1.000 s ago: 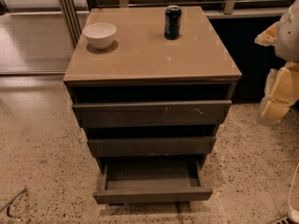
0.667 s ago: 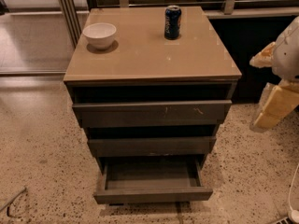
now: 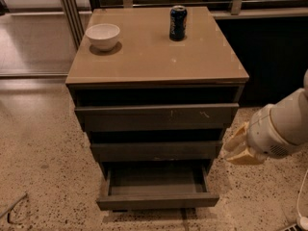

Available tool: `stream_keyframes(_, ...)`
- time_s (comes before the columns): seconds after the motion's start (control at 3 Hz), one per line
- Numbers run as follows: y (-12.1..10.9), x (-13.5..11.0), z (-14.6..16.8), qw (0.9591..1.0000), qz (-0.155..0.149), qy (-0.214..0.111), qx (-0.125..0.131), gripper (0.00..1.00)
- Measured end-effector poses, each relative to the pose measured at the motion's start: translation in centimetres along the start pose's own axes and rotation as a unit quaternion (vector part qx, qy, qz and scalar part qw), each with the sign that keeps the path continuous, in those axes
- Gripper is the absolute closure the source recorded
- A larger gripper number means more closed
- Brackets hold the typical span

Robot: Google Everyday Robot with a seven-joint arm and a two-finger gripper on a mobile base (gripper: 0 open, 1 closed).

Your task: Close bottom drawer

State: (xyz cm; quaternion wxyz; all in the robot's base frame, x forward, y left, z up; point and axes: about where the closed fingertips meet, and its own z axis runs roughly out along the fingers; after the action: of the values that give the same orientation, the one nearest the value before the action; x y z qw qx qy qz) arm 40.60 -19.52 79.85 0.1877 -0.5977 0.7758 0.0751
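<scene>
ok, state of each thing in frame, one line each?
bottom drawer: pulled out, open, box looks empty
middle drawer: pushed in
top drawer: pushed in
can: upright on the cabinet
bowl: upright on the cabinet, left side
gripper: right of the cabinet, level with the middle drawer, clear of the bottom drawer

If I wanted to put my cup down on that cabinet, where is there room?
The whole front half of the cabinet top is bare, in front of the white bowl and the can; so is the strip between them. The open bottom drawer looks bare inside. Tightest spot: the cabinet's right side, where the gripper hangs.
</scene>
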Motion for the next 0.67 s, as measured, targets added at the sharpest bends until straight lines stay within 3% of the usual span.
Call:
stream_keyframes(0.33,1.93,1.61,2.82,0.9997,0.011,0.008,-0.021,0.88)
stream_keyframes(0.67,2.01,1.62,2.79,0.9997,0.010,0.008,-0.022,1.00)
